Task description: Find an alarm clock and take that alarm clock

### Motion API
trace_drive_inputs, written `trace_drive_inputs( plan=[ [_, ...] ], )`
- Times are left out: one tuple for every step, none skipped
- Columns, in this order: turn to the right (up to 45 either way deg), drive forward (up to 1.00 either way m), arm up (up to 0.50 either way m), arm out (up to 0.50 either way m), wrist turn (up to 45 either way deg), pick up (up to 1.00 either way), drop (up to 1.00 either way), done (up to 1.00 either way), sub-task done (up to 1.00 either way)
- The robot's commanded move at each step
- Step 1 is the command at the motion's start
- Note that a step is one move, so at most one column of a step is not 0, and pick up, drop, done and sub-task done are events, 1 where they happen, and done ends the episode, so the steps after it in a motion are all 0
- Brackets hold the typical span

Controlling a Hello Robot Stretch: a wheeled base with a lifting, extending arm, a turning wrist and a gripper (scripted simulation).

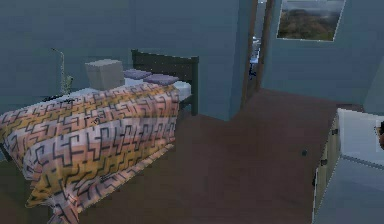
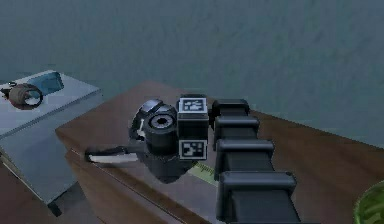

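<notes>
A small round dark object with a pale face [image 2: 22, 95], possibly the alarm clock, lies on a light grey cabinet top [image 2: 60, 105] at the arm side view's left. The same cabinet [image 1: 355, 140] shows at the forward view's right edge, with a dark blob [image 1: 380, 132] on it. My arm reaches up from the bottom edge over a brown wooden tabletop [image 2: 290, 150]. The gripper [image 2: 112, 152] sits left of the two white marker squares, near the tabletop's left corner. I cannot tell whether it holds anything.
A bed [image 1: 90, 130] with a patterned cover and pillows fills the forward view's left. A doorway [image 1: 258, 55] opens in the far blue wall, beside a framed picture [image 1: 310, 18]. Brown floor [image 1: 240, 160] lies between. A green thing [image 2: 372, 205] sits at the tabletop's lower right.
</notes>
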Motion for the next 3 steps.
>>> trace_drive_inputs(
  plan=[
    [0.0,0.00,0.00,0.00,24.0,0.00,0.00,0.00,0.00],
    [0.0,0.00,0.00,0.00,0.0,1.00,0.00,0.00,0.00],
    [0.0,0.00,0.00,0.00,0.0,0.00,0.00,1.00,0.00]
  ],
)
